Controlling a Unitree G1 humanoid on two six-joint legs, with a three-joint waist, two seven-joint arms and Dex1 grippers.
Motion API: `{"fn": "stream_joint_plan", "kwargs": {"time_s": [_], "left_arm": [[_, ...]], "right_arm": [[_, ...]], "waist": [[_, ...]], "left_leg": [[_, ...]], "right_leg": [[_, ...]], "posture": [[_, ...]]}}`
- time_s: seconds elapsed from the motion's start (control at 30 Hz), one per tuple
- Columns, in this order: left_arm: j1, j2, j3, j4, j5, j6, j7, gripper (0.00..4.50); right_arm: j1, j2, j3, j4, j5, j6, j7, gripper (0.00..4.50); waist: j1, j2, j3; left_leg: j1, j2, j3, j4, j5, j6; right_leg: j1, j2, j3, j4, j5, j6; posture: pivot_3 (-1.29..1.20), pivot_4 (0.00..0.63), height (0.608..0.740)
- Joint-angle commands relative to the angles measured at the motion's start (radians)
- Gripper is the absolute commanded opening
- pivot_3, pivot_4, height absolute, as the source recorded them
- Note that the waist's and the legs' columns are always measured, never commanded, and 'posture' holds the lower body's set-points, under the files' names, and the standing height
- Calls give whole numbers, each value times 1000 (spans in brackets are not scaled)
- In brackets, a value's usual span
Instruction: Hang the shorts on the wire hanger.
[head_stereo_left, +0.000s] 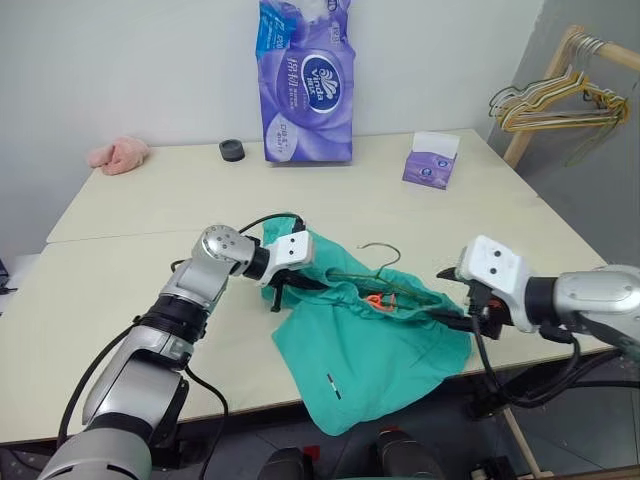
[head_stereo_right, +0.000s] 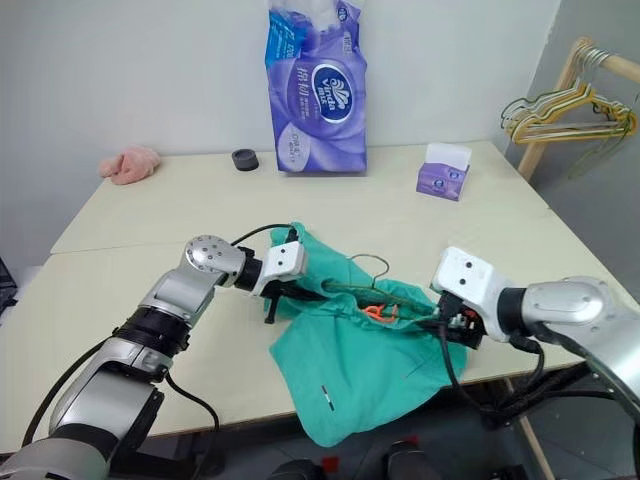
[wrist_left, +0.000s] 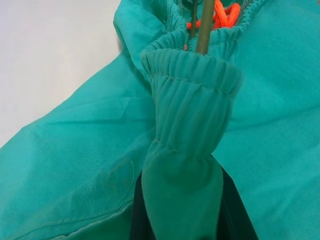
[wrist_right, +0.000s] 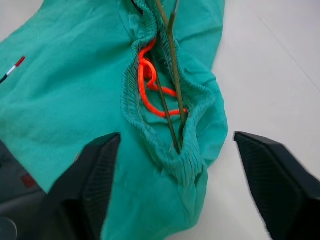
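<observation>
**Nearly threaded: hanger inside the waistband, right jaws off**

So, from the head cameras I see the shorts (head_stereo_left: 385, 345) spread near the front edge of the table (head_stereo_left: 150, 210), partly drooping over it, with the wire hanger (head_stereo_left: 385, 270) lying across the waistband and its curled hook poking out toward the back. My left gripper (head_stereo_left: 283, 288) sits at the waistband's left end, my right gripper (head_stereo_left: 462, 312) at the right end. A pack of tissue rolls (head_stereo_left: 305, 85), a tissue box (head_stereo_left: 432, 162), a small dark cap (head_stereo_left: 232, 150) and a pink cloth (head_stereo_left: 118, 155) stand well apart at the far side; a rack of spare hangers (head_stereo_left: 555, 100) is off to the right.

The left wrist view gives what the head cannot: my left fingers are clamped shut on a bunched fold of elastic waistband, and the hanger's wire runs into the opening just beyond, beside an orange drawstring (wrist_left: 220, 15).

The right wrist view shows my right fingers (wrist_right: 95, 175) standing wide apart, holding nothing, the waistband's corner lying between them. It also shows two wires of the hanger inside the gathered opening, converging at that corner, which the head views blur.

My judgement: to do this step well, I should keep the left pinch steady, close the right on fabric alone and not the wire, then draw the waistband over the hanger's shoulder without snagging the drawstring.
</observation>
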Motion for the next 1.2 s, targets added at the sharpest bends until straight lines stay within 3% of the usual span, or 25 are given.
{"fn": "stream_joint_plan", "kwargs": {"time_s": [0.03,0.23,0.57,0.93,1.03,1.2], "left_arm": [[2,0,30,-54,-13,13,6,0],[12,1,31,-72,-11,20,1,0],[10,-3,34,-74,-10,24,-1,0],[14,-8,51,-90,-23,52,12,0],[17,-10,58,-96,-29,60,15,0],[23,-12,66,-109,-42,76,11,0]], "right_arm": [[93,-37,-45,38,-56,-43,13,4444],[150,1,20,153,-176,-135,-20,4444],[-36,129,186,248,-201,-99,43,4444],[-145,249,346,459,-341,-152,65,4444],[-155,278,354,491,-351,-155,71,3877],[-166,320,340,512,-358,-146,75,2142]], "waist": [[2,0,0],[0,0,0],[-1,0,0],[-1,0,0],[-2,0,0],[-2,0,-1]], "left_leg": [[0,0,0,0,0,0],[1,-1,2,0,0,0],[1,-1,1,0,0,0],[1,-1,0,1,0,0],[1,-1,0,1,0,0],[1,-1,0,1,0,0]], "right_leg": [[0,0,0,0,0,0],[0,0,2,0,0,0],[0,0,1,0,0,0],[0,-1,0,1,0,0],[0,-1,0,1,0,0],[0,-2,0,2,0,0]], "posture": [[-181,30,740],[-181,30,740],[-178,29,740],[-162,30,740],[-162,30,740],[-162,30,740]]}}
